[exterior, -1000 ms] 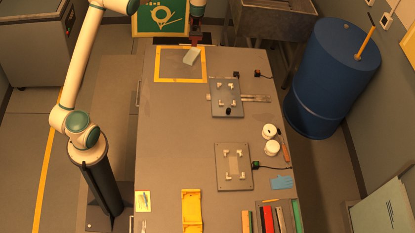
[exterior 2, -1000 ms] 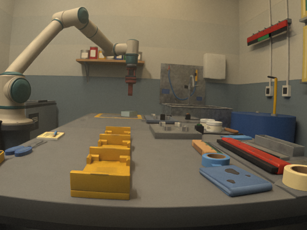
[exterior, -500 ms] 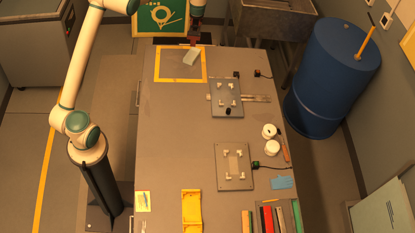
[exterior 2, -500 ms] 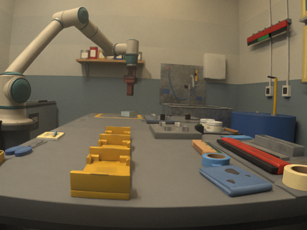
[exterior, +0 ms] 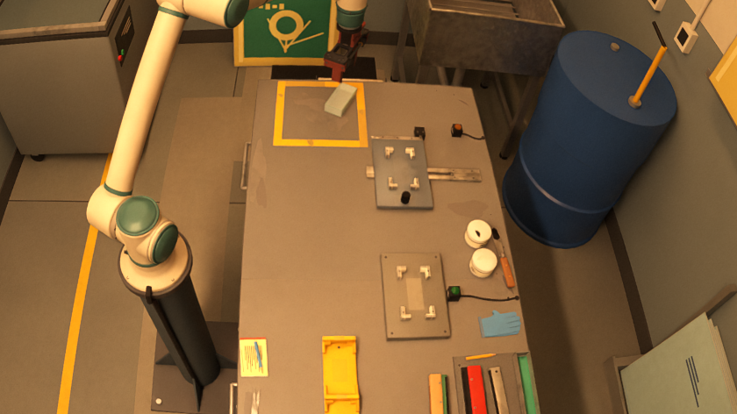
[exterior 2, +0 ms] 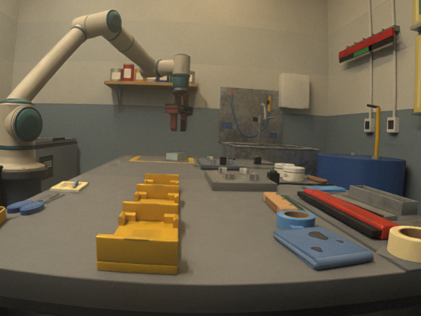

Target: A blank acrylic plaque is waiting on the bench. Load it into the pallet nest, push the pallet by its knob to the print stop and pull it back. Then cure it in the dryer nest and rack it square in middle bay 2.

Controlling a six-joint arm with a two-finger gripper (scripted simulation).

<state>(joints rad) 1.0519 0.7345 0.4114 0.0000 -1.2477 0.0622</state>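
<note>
My gripper [exterior: 340, 69] [exterior 2: 178, 127] hangs well above the far end of the bench, fingers pointing down over the pale blue-green plaque [exterior: 340, 100] [exterior 2: 177, 156]. The plaque lies flat and skewed in the far right corner of a yellow-bordered square [exterior: 320, 114]. The blue-grey pallet [exterior: 403, 173] [exterior 2: 217, 162] sits on its rail with four white corner blocks and a black knob [exterior: 405, 196] at its near edge. The grey dryer plate [exterior: 414, 295] [exterior 2: 238, 179] lies nearer, its nest empty. The yellow rack [exterior: 340, 373] [exterior 2: 146, 222] stands at the near edge with its bays empty. My gripper is open and holds nothing.
A large blue drum [exterior: 587, 139] stands off the bench's right side. Two white jars [exterior: 479, 247], a knife and a blue glove [exterior: 499, 324] lie right of the dryer plate. A tray of squeegees [exterior: 489, 383], tape rolls [exterior 2: 295, 219] and a blue pad [exterior 2: 321, 246] fill the near right corner.
</note>
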